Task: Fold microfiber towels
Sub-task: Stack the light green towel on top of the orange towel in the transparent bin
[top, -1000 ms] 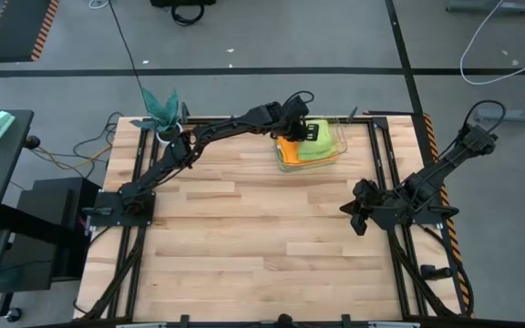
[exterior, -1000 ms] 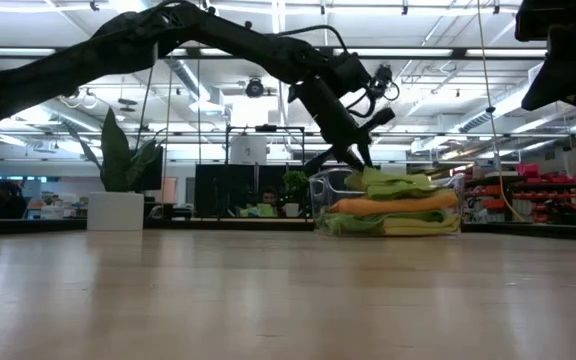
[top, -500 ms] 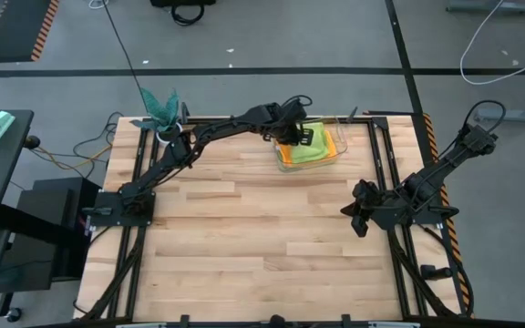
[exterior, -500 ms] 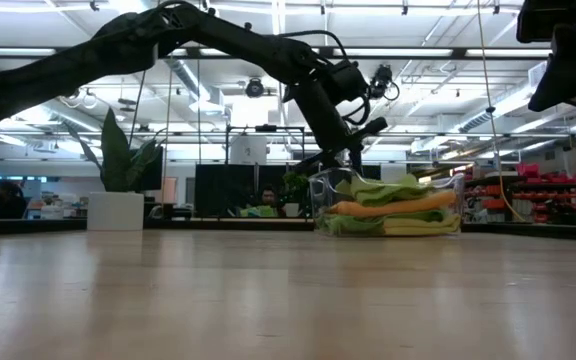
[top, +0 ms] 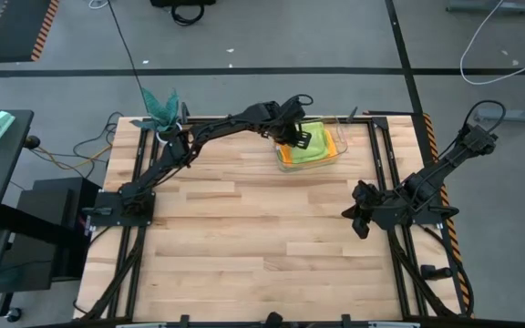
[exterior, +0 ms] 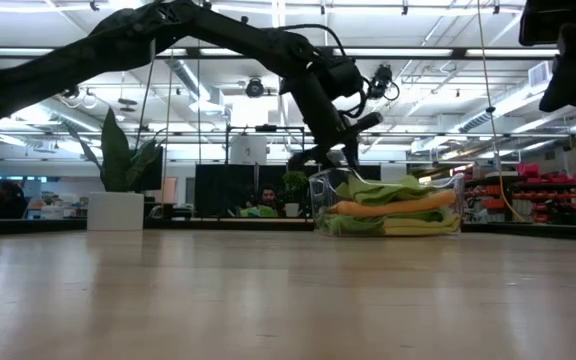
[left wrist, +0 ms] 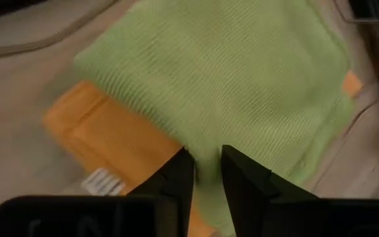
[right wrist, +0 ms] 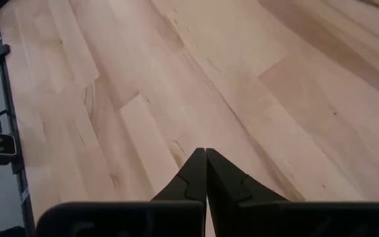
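A stack of folded microfiber towels sits in a clear bin [top: 338, 151] at the table's far side, right of centre. A lime green towel [left wrist: 229, 79] lies on top. An orange one [left wrist: 104, 138] shows under it, and a yellow edge [top: 330, 138] shows at the far right. My left gripper [left wrist: 207, 164] hovers open just above the green towel's left part [exterior: 340, 160], touching nothing. My right gripper [right wrist: 206, 157] is shut and holds nothing, above bare wood near the table's right edge [top: 358, 219].
A teal leafy plant in a white pot [top: 162, 111] stands at the far left corner, beside the left arm. The wooden tabletop [top: 244, 246] in front of the bin is free room. Black frame rails [top: 381, 164] run along the table's sides.
My left gripper has opened and let go of the green towel. The towel's raised part has sunk flat onto the stack. The gripper has drawn a little toward the table's left edge and tipped. The right arm has kept still.
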Action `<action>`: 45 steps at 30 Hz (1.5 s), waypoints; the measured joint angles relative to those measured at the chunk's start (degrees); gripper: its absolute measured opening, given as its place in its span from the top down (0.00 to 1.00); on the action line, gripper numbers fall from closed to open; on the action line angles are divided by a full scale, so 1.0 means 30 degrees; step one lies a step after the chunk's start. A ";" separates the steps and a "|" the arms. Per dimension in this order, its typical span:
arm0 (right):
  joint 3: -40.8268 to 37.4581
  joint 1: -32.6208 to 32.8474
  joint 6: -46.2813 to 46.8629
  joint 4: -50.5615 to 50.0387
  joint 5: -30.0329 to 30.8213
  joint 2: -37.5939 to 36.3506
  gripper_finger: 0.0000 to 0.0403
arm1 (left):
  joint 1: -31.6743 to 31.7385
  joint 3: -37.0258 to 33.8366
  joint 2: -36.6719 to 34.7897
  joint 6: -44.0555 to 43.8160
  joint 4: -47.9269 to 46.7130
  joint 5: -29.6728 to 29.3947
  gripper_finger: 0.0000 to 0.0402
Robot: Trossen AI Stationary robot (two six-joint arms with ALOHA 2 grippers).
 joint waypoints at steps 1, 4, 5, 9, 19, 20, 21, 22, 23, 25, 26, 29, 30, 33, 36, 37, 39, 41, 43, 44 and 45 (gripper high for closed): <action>0.0007 0.0007 0.0038 0.0000 -0.0056 0.0000 0.98 | 0.0036 0.0019 -0.0090 0.0291 -0.0262 -0.0014 0.78; 0.0007 0.0019 0.0045 0.0005 -0.0240 -0.0003 0.98 | 0.0106 -0.0003 -0.0278 0.0809 -0.1227 -0.0078 0.79; 0.0004 0.0022 0.0049 0.0011 -0.0250 0.0000 0.98 | 0.0106 -0.0003 -0.0354 0.0887 -0.1317 -0.0074 0.79; 0.0007 0.0022 0.0052 0.0110 -0.0391 0.0000 0.97 | 0.0109 0.0011 -0.0576 0.1102 -0.1765 -0.0205 0.79; 0.0002 -0.0175 -0.0039 0.0146 -0.0432 -0.0005 0.97 | 0.0286 0.0004 -0.1294 0.1185 -0.1035 -0.0077 0.79; 0.0001 -0.0287 -0.0118 0.0145 -0.0431 0.0000 0.97 | 0.0280 0.0003 -0.1294 0.1318 -0.0827 -0.0234 0.80; 0.0000 -0.0397 -0.0205 0.0138 -0.0417 -0.0007 0.97 | 0.0281 -0.0003 -0.1294 0.1358 -0.0813 -0.0424 0.81; 0.0003 -0.0521 -0.0277 0.0138 -0.0396 -0.0007 0.97 | 0.0274 -0.0003 -0.1288 0.1372 -0.0761 -0.0583 0.82; 0.0000 -0.0671 -0.0397 0.0144 -0.0389 -0.0001 0.97 | 0.0274 -0.0003 -0.1271 0.1441 -0.0568 -0.0639 0.83; 0.0007 -0.0996 -0.0498 0.0138 -0.0378 -0.0007 0.97 | 0.0282 0.0011 -0.1121 0.1731 -0.0222 -0.0643 0.85; 0.0007 -0.1134 -0.0561 0.0138 -0.0374 -0.0004 0.97 | 0.0293 -0.0001 -0.1056 0.1844 -0.0345 -0.0608 0.86; 0.0000 -0.1430 -0.0794 0.0139 -0.0367 -0.0007 0.98 | 0.0303 -0.0025 -0.0756 0.2051 -0.0050 -0.0592 0.89; 0.0006 -0.1502 -0.0815 0.0146 -0.0374 0.0000 0.98 | 0.0303 -0.0032 -0.0691 0.2273 -0.0247 -0.0574 0.89; 0.0002 -0.1639 -0.0815 0.0146 -0.0368 -0.0002 0.98 | 0.0303 -0.0043 -0.0390 0.2510 -0.0422 -0.0693 0.92; 0.0007 -0.1639 -0.0807 0.0150 -0.0374 -0.0007 0.98 | 0.0303 -0.0062 -0.0156 0.2681 -0.0810 -0.0563 0.95; 0.0005 -0.1639 -0.0812 0.0146 -0.0372 0.0000 0.98 | 0.0296 -0.0048 -0.0056 0.2759 -0.0579 -0.0507 0.96; 0.0007 -0.1639 -0.0793 0.0146 -0.0367 -0.0007 0.98 | 0.0288 -0.0047 0.0208 0.2854 -0.0948 -0.0176 0.97; 0.0001 -0.1639 -0.0807 0.0146 -0.0374 0.0007 0.98 | 0.0244 -0.0047 0.0504 0.2860 -0.0935 0.0123 0.98; 0.0007 -0.1639 -0.0788 0.0147 -0.0367 -0.0007 0.98 | 0.0193 -0.0035 0.0610 0.2866 -0.0920 0.0222 0.97; 0.0007 -0.1634 -0.0774 0.0146 -0.0370 0.0000 0.98 | 0.0193 -0.0032 0.0607 0.2878 -0.0907 0.0263 0.97; 0.0007 -0.1632 -0.0752 0.0146 -0.0368 -0.0003 0.98 | 0.0193 -0.0036 0.0611 0.2866 -0.0869 0.0254 0.96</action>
